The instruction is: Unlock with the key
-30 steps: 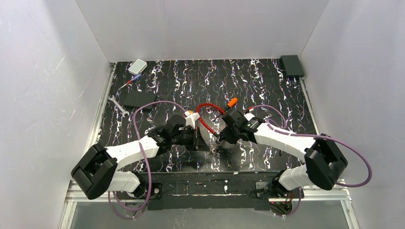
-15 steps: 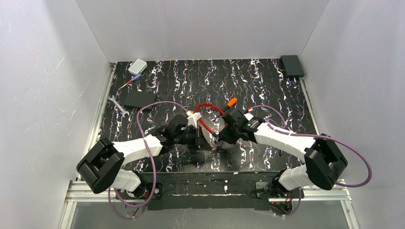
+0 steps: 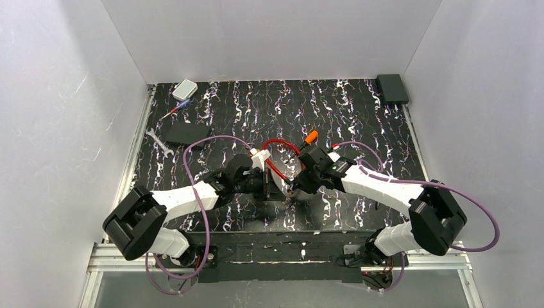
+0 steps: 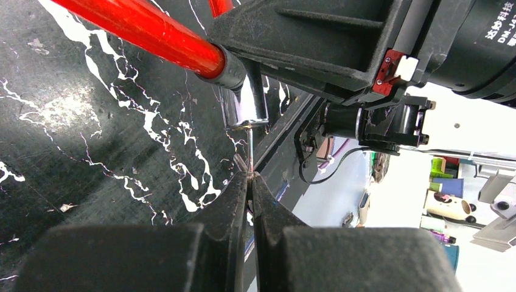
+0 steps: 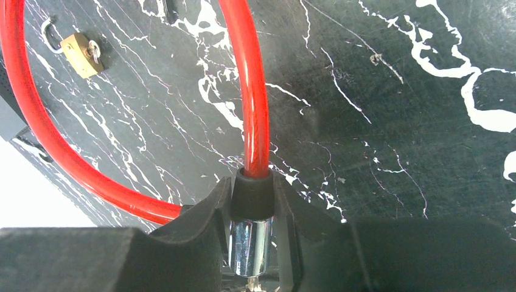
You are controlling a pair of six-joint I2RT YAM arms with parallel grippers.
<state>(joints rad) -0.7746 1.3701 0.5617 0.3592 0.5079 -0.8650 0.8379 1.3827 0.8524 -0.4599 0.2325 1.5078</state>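
Note:
A red cable lock [image 3: 277, 146] lies looped on the black marbled mat. My right gripper [image 3: 293, 188] is shut on its black collar and chrome cylinder [image 5: 249, 243], with the red cable [image 5: 254, 91] running up from the fingers. My left gripper [image 3: 272, 190] faces it from the left. In the left wrist view its jaws [image 4: 251, 177] pinch a thin silver key blade [image 4: 249, 149] whose tip meets the end of the chrome cylinder [image 4: 246, 106]. The key's head is hidden between the fingers.
A small brass padlock [image 5: 78, 53] lies inside the cable loop. A slim orange-headed item [image 3: 311, 136] lies just behind the right gripper. A silver wrench [image 3: 158, 141], a black block [image 3: 185, 133], a screwdriver [image 3: 174, 110] and a white box [image 3: 185, 89] are at far left. A black box [image 3: 392, 88] is at far right.
My left arm has shifted right, and its gripper has closed in on the lock cylinder. The right gripper has barely moved and keeps its hold.

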